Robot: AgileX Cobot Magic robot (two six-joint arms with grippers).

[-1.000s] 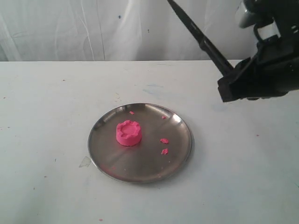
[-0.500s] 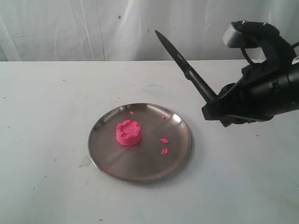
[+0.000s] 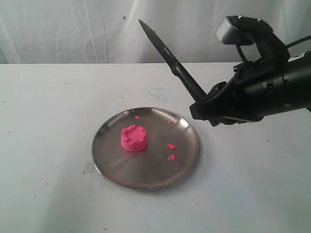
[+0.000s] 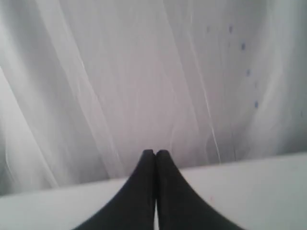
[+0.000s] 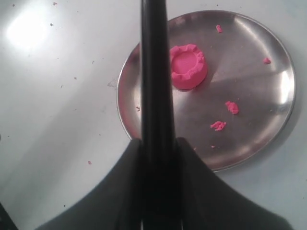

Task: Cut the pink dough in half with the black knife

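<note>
the right gripper's [image 5: 158, 158] fingers [image 5: 192, 182] clamp the black knife [image 3: 170, 60], the left gripper's [image 4: 155, 154] press together empty, and the steel plate [image 3: 146, 177] holds the whole pink dough [image 3: 134, 138].

One of each main item, several crumbs

One pink dough puck [image 3: 134, 138]; one black knife [image 3: 170, 59]; one steel plate [image 3: 146, 177]; four larger pink crumbs [image 3: 171, 146] on it; two grippers, right gripper [image 3: 206, 109], left gripper [image 4: 155, 155].

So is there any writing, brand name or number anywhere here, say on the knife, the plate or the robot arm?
None can be read.
The black knife, the steel plate and the pink dough carry no print.
Tiny pale specks on the right arm are too small and blurred to tell whether they are lettering.
</note>
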